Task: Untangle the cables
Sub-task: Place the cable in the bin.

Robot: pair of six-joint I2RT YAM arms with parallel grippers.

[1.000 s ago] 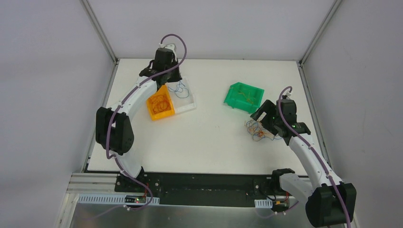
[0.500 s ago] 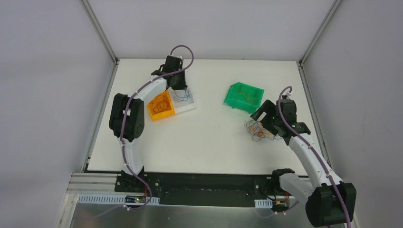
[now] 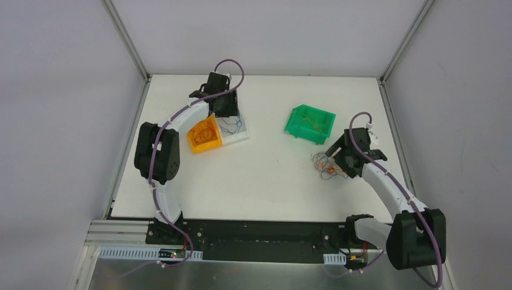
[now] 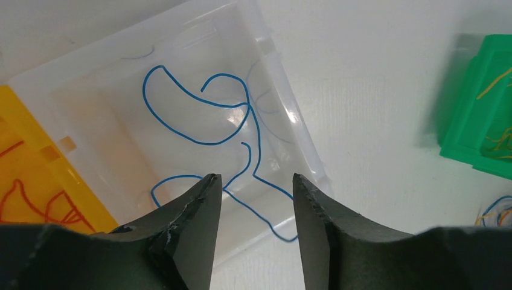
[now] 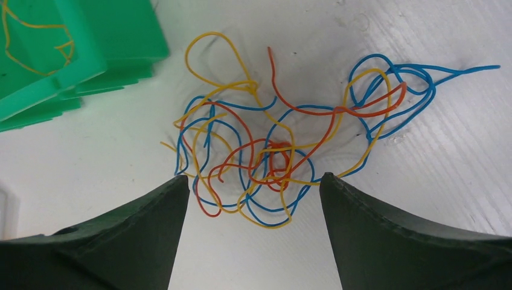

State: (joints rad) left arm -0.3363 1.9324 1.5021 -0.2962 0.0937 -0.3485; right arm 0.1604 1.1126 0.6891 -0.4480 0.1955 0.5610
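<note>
Tangle of blue, red and yellow cables on table, just beside green bin. Right gripper spread wide above it, empty, jaws flanking the dense knot in the middle; looks lined up to drop and pinch one strand out. Sorted by colour elsewhere: yellow strand in green bin, red strands in orange bin, blue strands in clear bin. Left gripper over clear bin's far part, jaws parted, nothing between them; blue strands lying loose on the bin floor below. Reads as the drop-off spot for blue. Most of the job left, judging by knot size. Blue loops sticking out at one side of the tangle probably the easiest pull. Risk: dragging the whole clump along instead of one strand, so pinch at a free loop, lift slow.
</note>
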